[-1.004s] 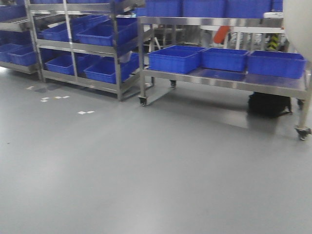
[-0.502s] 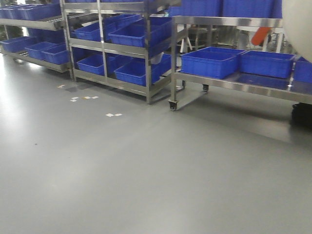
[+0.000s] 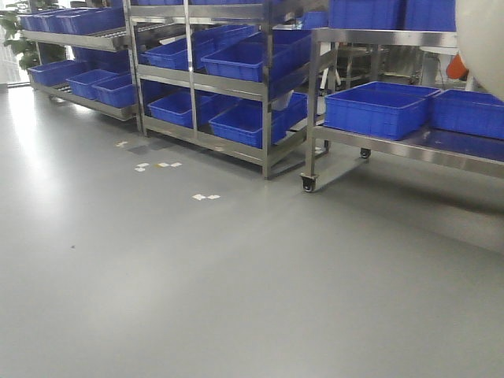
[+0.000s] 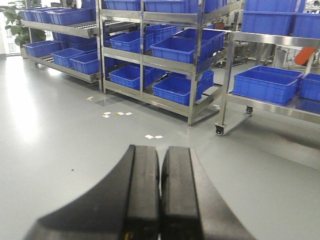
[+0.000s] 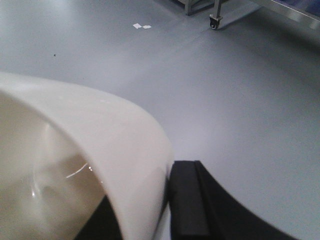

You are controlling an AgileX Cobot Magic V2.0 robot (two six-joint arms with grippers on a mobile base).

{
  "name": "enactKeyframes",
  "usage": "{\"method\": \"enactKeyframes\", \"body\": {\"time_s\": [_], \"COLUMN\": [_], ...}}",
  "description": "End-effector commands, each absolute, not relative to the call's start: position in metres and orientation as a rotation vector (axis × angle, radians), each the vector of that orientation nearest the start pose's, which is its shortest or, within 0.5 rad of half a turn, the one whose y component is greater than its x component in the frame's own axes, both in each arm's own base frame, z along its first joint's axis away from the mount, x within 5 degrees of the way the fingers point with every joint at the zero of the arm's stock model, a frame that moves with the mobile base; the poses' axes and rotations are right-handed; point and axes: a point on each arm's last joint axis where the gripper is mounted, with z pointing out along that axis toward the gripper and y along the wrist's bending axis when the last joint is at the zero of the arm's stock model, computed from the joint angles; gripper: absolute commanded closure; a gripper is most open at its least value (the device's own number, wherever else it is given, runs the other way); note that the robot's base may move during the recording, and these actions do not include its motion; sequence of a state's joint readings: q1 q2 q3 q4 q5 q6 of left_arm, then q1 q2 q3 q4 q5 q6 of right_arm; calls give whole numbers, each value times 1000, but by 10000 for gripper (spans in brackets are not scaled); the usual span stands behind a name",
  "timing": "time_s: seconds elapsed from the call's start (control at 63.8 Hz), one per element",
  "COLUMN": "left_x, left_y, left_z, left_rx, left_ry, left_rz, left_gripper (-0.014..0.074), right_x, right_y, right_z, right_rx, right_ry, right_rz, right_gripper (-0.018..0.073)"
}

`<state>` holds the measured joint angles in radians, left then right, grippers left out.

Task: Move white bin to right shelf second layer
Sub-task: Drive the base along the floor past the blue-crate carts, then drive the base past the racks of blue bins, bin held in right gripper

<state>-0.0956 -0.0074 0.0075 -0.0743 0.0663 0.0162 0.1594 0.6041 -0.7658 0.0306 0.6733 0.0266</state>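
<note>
As right tool (image 5: 150,210) grips white bin (image 5: 90,125), crates (image 3: 378,106) ahead

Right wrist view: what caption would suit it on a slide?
Black jaws clamp the wall of the white bin above a grey floor.

Front, left-wrist views face racks (image 3: 266,118) (low)

Grey glossy floor (image 3: 236,299), a few white tape marks (image 3: 206,197) centre-left. Steel racks (image 3: 266,118) across top of frame, loaded with blue crates (image 3: 244,59). Wheeled steel worktop (image 3: 394,147) upper right, more crates on it. Plant (image 3: 14,35) upper left, bright glare on floor below.
</note>
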Motion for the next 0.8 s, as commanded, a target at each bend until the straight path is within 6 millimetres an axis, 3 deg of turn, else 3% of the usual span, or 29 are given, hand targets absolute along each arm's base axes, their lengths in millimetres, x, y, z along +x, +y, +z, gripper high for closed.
{"method": "enactKeyframes", "body": {"time_s": [0.0,0.784], "left_x": [57,57], "left_y": [-6,-6], "left_z": [200,200], "left_rx": [25,25], "left_ry": [1500,1500], "left_rz": [-134,-134], "left_gripper": [512,512], "right_x": [110,110], "right_y": [18,18], "right_z": [378,378], "right_rx": [-103,-103], "right_ry": [1875,1875], "right_rz": [157,157], "right_gripper": [503,503]}}
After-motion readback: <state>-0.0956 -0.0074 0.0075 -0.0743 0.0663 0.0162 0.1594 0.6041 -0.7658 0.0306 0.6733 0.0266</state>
